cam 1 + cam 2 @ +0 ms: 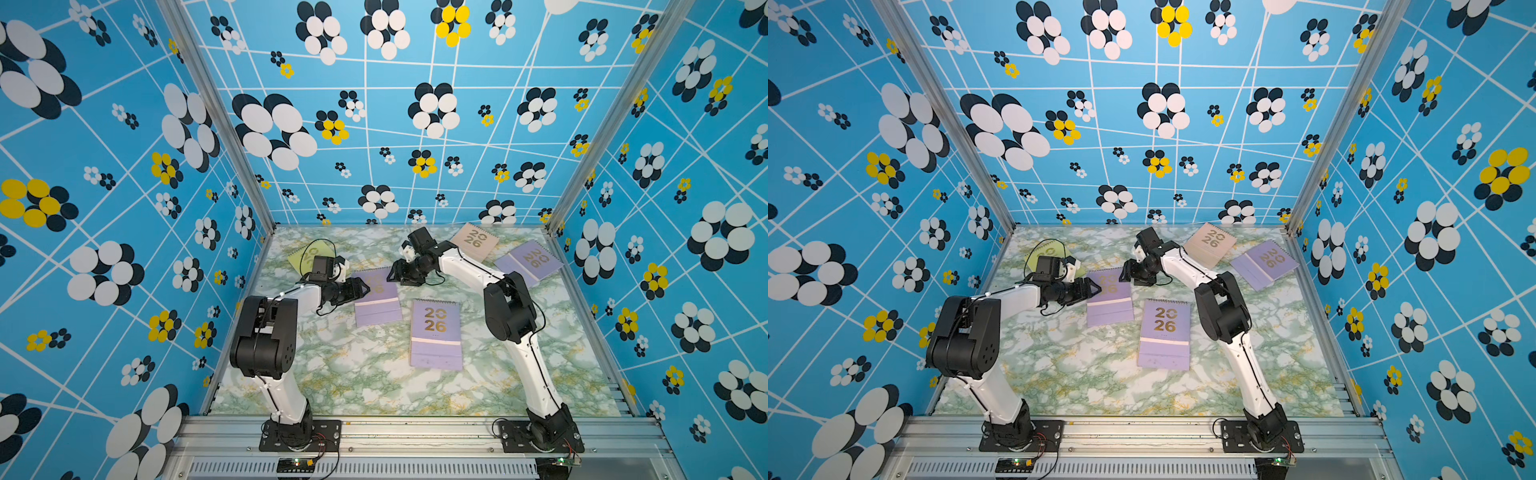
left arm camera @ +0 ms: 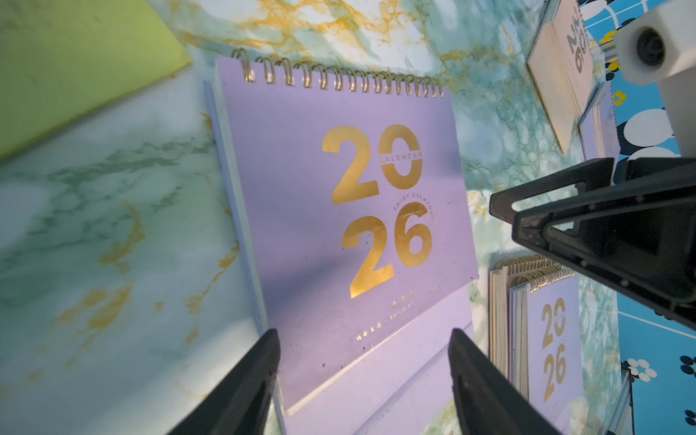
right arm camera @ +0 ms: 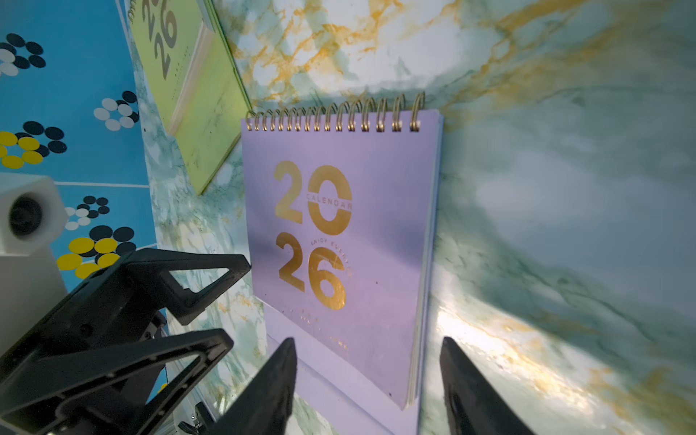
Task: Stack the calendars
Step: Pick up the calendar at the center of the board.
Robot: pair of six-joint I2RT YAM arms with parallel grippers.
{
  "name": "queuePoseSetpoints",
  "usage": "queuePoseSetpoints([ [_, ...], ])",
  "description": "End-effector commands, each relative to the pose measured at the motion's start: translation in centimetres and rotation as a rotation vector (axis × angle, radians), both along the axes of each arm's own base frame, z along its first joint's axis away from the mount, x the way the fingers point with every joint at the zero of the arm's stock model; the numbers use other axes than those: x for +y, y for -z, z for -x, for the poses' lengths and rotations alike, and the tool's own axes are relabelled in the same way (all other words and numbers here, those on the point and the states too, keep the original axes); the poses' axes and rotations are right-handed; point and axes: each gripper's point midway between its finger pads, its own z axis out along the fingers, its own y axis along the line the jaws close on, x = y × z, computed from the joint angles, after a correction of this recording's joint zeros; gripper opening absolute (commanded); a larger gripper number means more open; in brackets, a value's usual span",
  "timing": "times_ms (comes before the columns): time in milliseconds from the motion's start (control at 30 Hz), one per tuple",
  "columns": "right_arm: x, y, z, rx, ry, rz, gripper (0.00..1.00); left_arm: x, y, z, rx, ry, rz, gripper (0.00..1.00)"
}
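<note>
A lilac calendar with gold "2026" lies flat on the marble table, between my two grippers. My left gripper is open, its fingers over the calendar's left side without gripping. My right gripper is open too, hovering over that calendar's opposite corner. Another lilac calendar lies mid-table on top of other spiral-bound ones. A yellow-green calendar lies back left. A peach calendar and a lilac one lie back right.
The green-and-gold marble table is walled by blue flower-patterned panels on three sides. An aluminium rail along the front carries both arm bases. The left arm's black elbow stands over the left side.
</note>
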Motion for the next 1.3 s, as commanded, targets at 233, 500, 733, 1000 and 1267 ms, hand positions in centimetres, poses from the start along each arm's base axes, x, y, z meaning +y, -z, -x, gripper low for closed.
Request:
queuePoseSetpoints([
  [233,0.6,2.1,1.1,0.047,-0.01,0.048,0.62,0.9,1.2,-0.2,0.022,-0.016,-0.092,0.77],
  [500,1.2,2.6,1.6,0.059,-0.021,0.05,0.62,0.4,2.3,-0.4,0.039,-0.011,-0.078,0.78],
  [733,1.7,2.8,1.8,0.07,-0.029,0.035,0.62,-0.6,3.1,-0.6,0.054,0.009,-0.063,0.77],
  [1000,4.5,0.1,2.2,0.058,-0.082,-0.156,0.6,-1.1,2.7,-0.3,0.051,0.019,-0.031,0.73],
  [1267,5.8,-3.5,2.3,0.001,-0.118,-0.281,0.57,-1.9,0.2,-0.4,-0.007,0.038,0.08,0.62],
])
